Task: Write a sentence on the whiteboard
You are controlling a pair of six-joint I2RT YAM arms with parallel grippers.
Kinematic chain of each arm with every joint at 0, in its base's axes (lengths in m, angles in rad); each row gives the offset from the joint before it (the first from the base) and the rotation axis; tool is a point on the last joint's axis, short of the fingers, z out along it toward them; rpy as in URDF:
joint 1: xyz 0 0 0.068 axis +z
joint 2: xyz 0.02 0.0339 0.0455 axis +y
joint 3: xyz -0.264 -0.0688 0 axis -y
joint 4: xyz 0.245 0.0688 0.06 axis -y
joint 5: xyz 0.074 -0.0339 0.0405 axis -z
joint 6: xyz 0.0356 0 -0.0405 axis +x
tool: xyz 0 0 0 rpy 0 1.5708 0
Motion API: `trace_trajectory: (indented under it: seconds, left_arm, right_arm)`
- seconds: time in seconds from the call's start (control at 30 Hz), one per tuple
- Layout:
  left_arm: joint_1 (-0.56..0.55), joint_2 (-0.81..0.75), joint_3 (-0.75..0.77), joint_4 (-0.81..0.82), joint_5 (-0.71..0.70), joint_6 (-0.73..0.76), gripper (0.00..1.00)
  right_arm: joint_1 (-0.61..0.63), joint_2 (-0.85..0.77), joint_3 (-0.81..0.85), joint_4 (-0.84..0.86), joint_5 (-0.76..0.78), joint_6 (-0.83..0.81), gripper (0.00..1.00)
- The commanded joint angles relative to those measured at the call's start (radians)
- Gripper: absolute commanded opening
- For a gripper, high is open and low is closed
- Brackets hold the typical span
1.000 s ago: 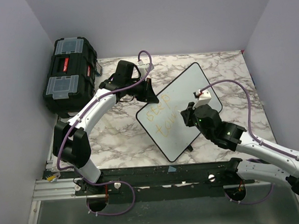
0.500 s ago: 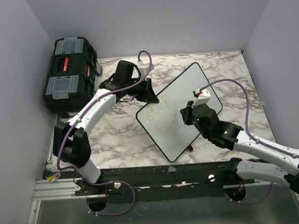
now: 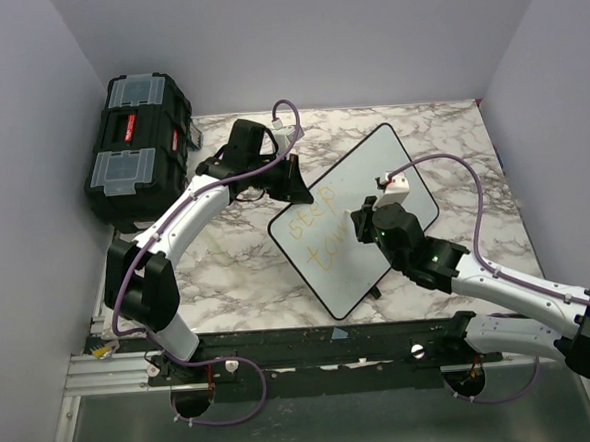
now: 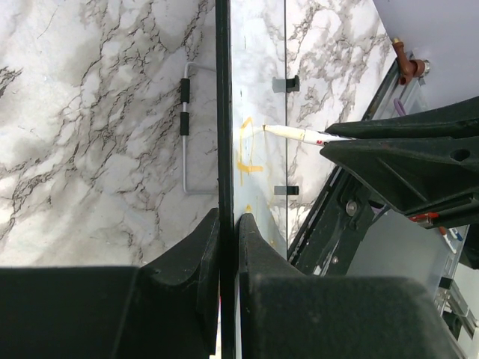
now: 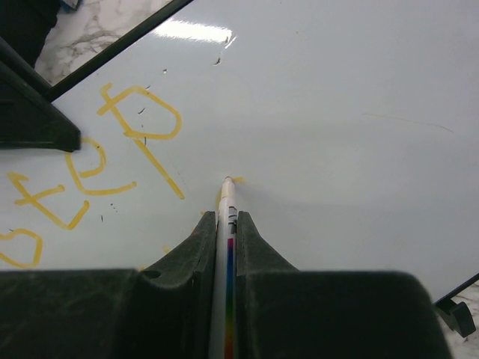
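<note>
Two clenched grips — left end effector (image 4: 227,218) on the whiteboard (image 3: 372,171) rim, right end effector (image 5: 226,215) on a marker (image 5: 227,191).

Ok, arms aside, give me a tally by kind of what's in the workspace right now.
whiteboard: 1
marker: 1
black toolbox: 1
Total: 3
</note>
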Motion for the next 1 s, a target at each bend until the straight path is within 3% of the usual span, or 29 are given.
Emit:
trace_trajectory:
  seconds: [0.0, 0.63, 0.97]
  left_arm:
    - [-0.018, -0.031, -0.004, 0.034, -0.050, 0.091, 0.00]
    - [-0.022, -0.022, 0.007, 0.035, -0.048, 0.089, 0.00]
    - [-0.025, -0.026, 0.006, 0.032, -0.052, 0.089, 0.00]
  right_arm:
    - [0.003, 0.005, -0.020, 0.033, -0.002, 0.016, 0.01]
    - [0.003, -0.072, -0.098, -0.063, -0.116, 0.070, 0.01]
    - [0.003, -0.086, -0.120, -0.138, -0.037, 0.119, 0.01]
